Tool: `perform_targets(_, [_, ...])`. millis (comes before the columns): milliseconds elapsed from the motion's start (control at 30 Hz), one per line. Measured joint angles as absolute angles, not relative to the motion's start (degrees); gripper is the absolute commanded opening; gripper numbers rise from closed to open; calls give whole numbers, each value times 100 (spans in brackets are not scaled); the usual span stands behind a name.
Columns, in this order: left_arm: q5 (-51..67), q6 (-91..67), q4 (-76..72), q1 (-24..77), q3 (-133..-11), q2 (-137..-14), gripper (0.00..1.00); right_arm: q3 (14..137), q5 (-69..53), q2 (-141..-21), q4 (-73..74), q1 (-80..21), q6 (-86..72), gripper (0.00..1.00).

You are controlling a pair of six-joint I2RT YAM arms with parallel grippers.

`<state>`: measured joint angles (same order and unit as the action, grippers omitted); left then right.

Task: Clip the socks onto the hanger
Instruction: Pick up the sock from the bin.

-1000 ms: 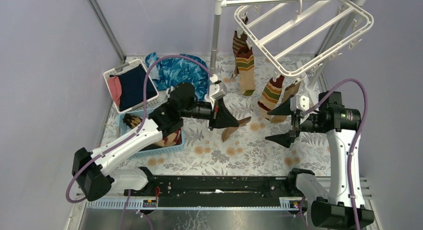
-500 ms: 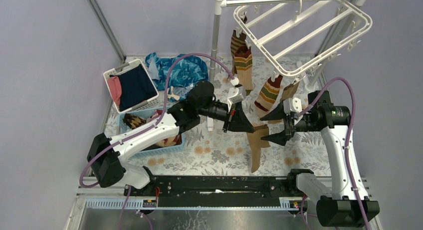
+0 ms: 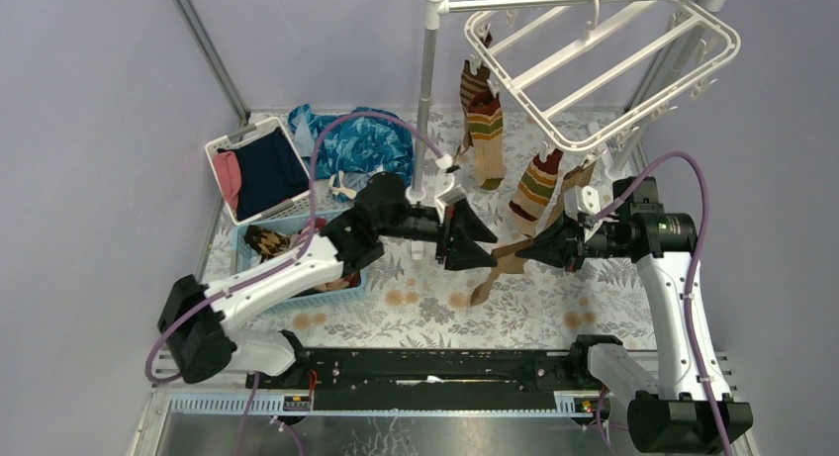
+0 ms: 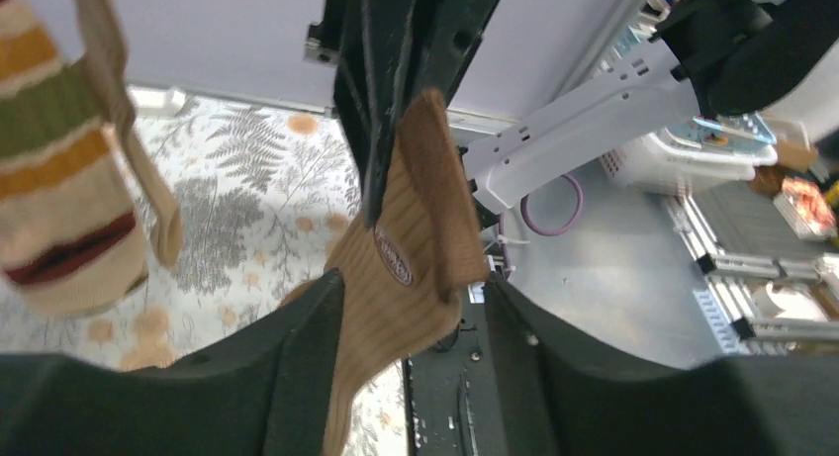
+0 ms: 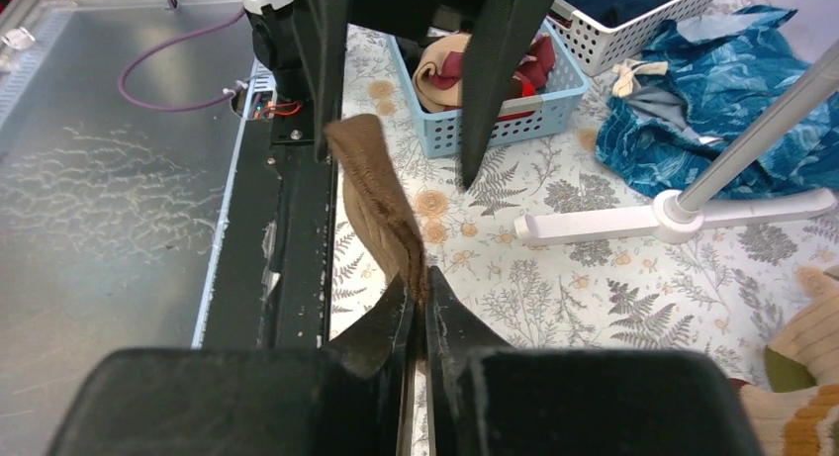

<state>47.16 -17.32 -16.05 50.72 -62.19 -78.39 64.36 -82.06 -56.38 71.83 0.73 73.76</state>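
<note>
- Right now the step in hand looks like a hand-over of the tan sock (image 5: pixel 371 194) from one arm to the other, in mid-air over the bench (image 3: pixel 425 303), below and in front of the hanger (image 3: pixel 730 39).
- Clearly the right gripper (image 5: pixel 417 283) is clamped on the sock; its wrist view shows the two fingers pressed together on a narrow bite at one end of the fabric.
- Meanwhile the left gripper (image 4: pixel 411 283) has its jaws standing apart, with the sock passing between them; the cloth seems to brush one finger, but it is not pinched.
- Ideally the left arm backs straight out along the line of its fingers, with the jaws wide, so that it does not drag the sock sideways out of that thin hold.
- Probably the bite is shallow enough to slip, so the right arm does best to lift slowly and without swinging.
- Overhead, three striped socks (image 3: pixel 485 130) hang from the hanger's left and near edges, beside the rack pole (image 3: pixel 427 90); the free end of the tan sock should pass clear of them.
- Next the held end wants presenting edge-up to a free clip; from these views I cannot tell for certain which clips are free.
- Likely the freed left gripper is needed to squeeze that clip open, so it should stay close.
</note>
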Motion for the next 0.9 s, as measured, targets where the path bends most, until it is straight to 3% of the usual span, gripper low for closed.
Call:
perform_targets(133, [4062, -1581, -1684, 4917, -5465, -6997, 98, 6342, -8182, -5535, 6825, 73, 6753, 5])
perform_targets(367, [3074, -1079, -2709, 4899, -3953, -5275, 99, 6123, -8152, -5489, 6521, 73, 6206, 4])
perform_targets(667, [1433, 915, -3135, 6654, -3951, -6012, 98, 6053, -8149, -5496, 6346, 73, 5948, 4])
perform_targets(900, [473, 1778, -3529, 7048, -4082, -6661, 89, 6012, -8152, -5507, 6324, 73, 5907, 5])
